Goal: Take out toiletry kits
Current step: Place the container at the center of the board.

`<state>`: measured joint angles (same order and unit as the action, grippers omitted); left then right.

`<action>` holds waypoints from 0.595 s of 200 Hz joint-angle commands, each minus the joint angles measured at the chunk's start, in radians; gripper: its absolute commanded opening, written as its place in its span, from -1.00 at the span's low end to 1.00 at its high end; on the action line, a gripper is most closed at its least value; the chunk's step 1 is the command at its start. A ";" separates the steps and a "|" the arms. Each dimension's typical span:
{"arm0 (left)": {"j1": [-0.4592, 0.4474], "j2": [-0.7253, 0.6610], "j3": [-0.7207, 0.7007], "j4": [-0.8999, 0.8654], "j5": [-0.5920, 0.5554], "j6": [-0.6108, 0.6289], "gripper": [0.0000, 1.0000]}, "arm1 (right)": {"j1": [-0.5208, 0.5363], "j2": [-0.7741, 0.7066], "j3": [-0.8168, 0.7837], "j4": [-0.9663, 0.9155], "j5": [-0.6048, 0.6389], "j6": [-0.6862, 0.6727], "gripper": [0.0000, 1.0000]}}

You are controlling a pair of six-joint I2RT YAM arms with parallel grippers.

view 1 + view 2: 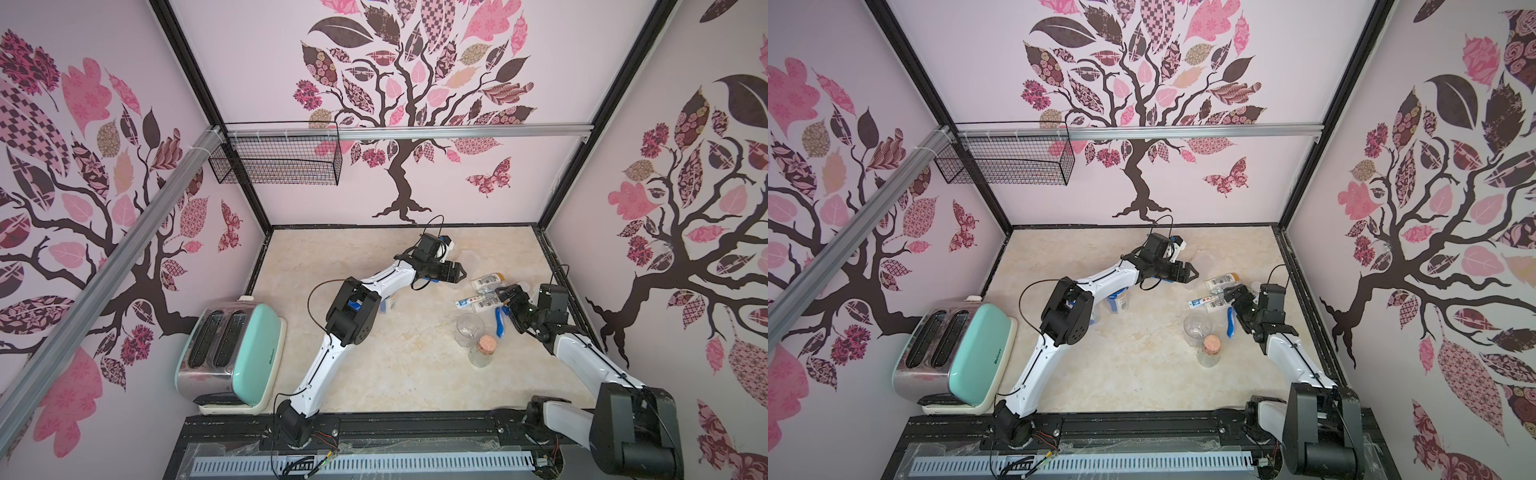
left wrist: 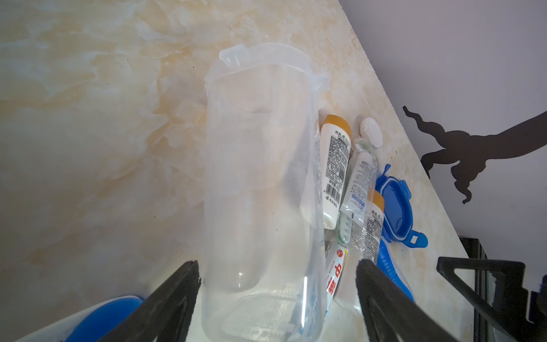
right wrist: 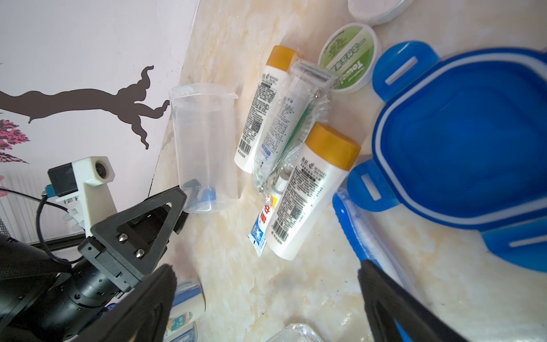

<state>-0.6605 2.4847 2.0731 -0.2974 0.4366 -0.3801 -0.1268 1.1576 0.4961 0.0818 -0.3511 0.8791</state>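
Emptying looks finished: the left hand (image 1: 460,272) is open, jaws either side of the clear jar (image 2: 260,177), which lies on the desk (image 1: 374,374). The toiletry kits (image 3: 307,189) lie heaped just beside the jar (bottles, tube, brush). The right hand (image 3: 266,266) hangs open and empty over them. The next move probably calls for backing the left hand off without nudging the jar.

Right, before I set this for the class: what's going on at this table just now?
A two-armed robot is emptying toiletry kits out of clear jars. The left gripper stands open around an empty clear jar lying on its side. Its contents lie loose on the table: white bottles, a toothpaste tube, a blue toothbrush, a round tub and the blue lid. The right gripper hovers open over them, holding nothing. Another blue-lidded jar looks not yet emptied.
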 commanded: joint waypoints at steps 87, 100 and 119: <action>-0.001 -0.347 -0.209 0.031 -0.119 0.071 0.73 | -0.005 -0.025 0.034 -0.018 -0.035 -0.105 0.99; 0.000 -0.441 -0.268 0.053 -0.129 0.063 0.73 | -0.006 -0.050 0.041 -0.019 -0.043 -0.136 0.99; 0.000 -0.558 -0.329 0.050 -0.132 0.049 0.71 | -0.006 -0.086 0.045 -0.019 -0.045 -0.160 0.99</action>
<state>-0.6609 2.0781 1.7927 -0.2985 0.3294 -0.3344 -0.1268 1.1210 0.4980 0.0757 -0.3779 0.7883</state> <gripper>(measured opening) 0.861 0.995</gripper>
